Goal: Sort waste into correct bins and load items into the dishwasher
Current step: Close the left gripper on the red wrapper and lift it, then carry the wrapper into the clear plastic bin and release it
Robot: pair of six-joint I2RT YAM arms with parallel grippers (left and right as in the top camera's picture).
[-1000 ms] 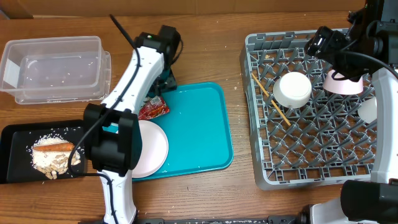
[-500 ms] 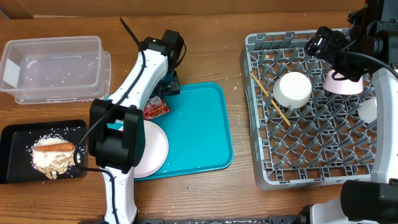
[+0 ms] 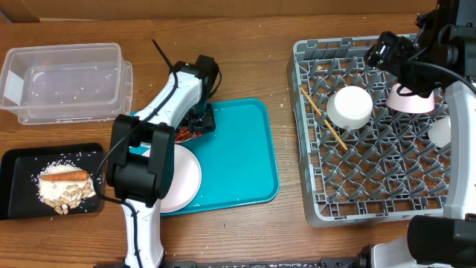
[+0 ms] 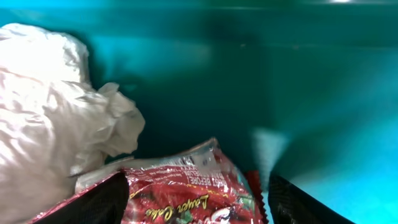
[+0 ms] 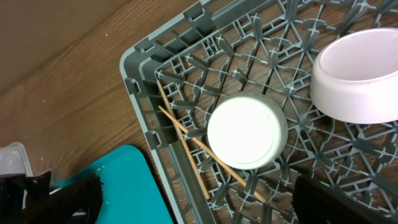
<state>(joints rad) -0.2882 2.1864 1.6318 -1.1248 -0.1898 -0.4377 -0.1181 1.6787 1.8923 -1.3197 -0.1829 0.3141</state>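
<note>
Your left end effector [image 4: 196, 188] open astride red wrapper [image 4: 180, 200] | right end effector [image 5: 196, 186] open | chopsticks [image 3: 312, 103] lie 11-to-5 o'clock

Glossy plastic wrapper [image 4: 186, 199], smooth teal tray [image 3: 245, 149], wooden table [image 3: 253, 67]

The only legible print is on the small red snack wrapper [image 4: 186, 196], just right of the crumpled white tissue. Yellow cursive on it seems to read "Layer Cake". Small dark print on its silver edge includes "BEFORE".
</note>
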